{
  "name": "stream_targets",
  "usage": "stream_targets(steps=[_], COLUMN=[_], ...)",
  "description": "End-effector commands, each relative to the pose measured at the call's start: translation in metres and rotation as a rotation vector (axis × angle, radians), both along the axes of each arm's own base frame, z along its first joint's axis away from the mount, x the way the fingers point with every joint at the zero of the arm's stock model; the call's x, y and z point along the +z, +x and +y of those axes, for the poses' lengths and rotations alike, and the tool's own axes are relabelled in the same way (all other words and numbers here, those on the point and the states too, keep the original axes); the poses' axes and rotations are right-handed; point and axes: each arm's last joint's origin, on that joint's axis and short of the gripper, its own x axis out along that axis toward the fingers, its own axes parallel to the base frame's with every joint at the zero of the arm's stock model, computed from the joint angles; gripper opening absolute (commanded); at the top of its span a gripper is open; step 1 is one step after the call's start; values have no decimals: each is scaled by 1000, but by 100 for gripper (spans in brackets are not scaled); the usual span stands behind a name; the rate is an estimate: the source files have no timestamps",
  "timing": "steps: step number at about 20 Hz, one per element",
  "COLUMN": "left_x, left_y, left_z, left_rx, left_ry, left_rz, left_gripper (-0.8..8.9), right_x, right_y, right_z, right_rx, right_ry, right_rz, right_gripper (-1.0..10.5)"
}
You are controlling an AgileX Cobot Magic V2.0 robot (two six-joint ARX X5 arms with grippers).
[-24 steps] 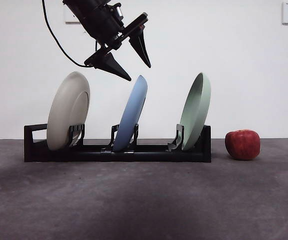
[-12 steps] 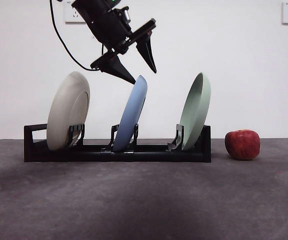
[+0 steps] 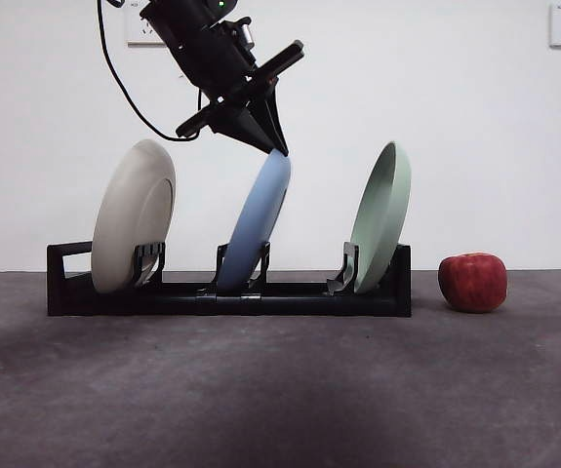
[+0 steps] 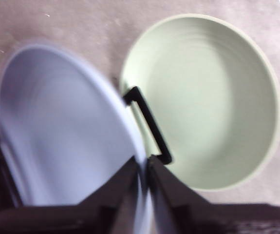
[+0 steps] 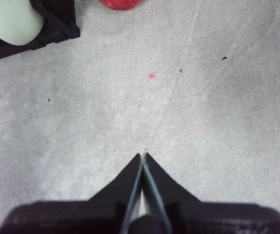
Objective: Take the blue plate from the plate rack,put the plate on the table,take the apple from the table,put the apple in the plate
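Note:
The blue plate (image 3: pixel 259 219) stands tilted in the middle slot of the black plate rack (image 3: pixel 231 302). My left gripper (image 3: pixel 274 146) comes down from the upper left and is shut on the plate's top rim. In the left wrist view the gripper (image 4: pixel 143 165) pinches the edge of the blue plate (image 4: pixel 62 126), which is blurred. The red apple (image 3: pixel 472 282) rests on the grey table (image 3: pixel 280 390), to the right of the rack. My right gripper (image 5: pixel 143 155) is shut and empty above bare table, with the apple (image 5: pixel 120 3) at the picture's edge.
A cream-white plate (image 3: pixel 134 214) stands in the rack's left slot and a pale green plate (image 3: pixel 382 214) in its right slot, close beside the blue one (image 4: pixel 203 97). A rack prong (image 4: pixel 149 126) stands between them. A white wall lies behind.
My left gripper has come down over the blue plate and its open jaws have closed on the top rim. The plate has shifted slightly in its slot.

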Motion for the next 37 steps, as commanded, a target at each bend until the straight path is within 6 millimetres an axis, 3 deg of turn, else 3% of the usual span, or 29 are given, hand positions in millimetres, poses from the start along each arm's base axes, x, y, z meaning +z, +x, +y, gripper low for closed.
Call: stream_targets(steps=[1, 12, 16, 20, 25, 30, 33, 37], left_x=[-6, 0, 25, 63, 103, 117, 110, 107], left_y=[2, -1, -7, -23, -61, -113, -146, -179], left_z=[-3, -2, 0, 7, 15, 5, -17, -53], left_rx=[-3, -14, -14, -21, -125, -358, -527, -578], left_ry=[12, -51, -66, -99, -106, 2, 115, 217], left_rz=[6, 61, 20, -59, -131, -112, -63, -105], left_gripper=[-6, -6, -6, -6, -6, -6, -6, -6], right_x=[1, -1, -1, -1, -1, -1, -1, -1], right_y=[0, -1, -1, -1, -1, -1, -1, -2], right_z=[0, 0, 0, 0, 0, 0, 0, 0], right_rx=[10, 13, 12, 12, 13, 13, 13, 13], right_ry=[-7, -10, -10, -10, -10, -10, -10, -10], right_rz=[-3, 18, 18, 19, 19, 18, 18, 23], right_gripper=[-1, -1, -1, -1, -1, -1, -1, -1])
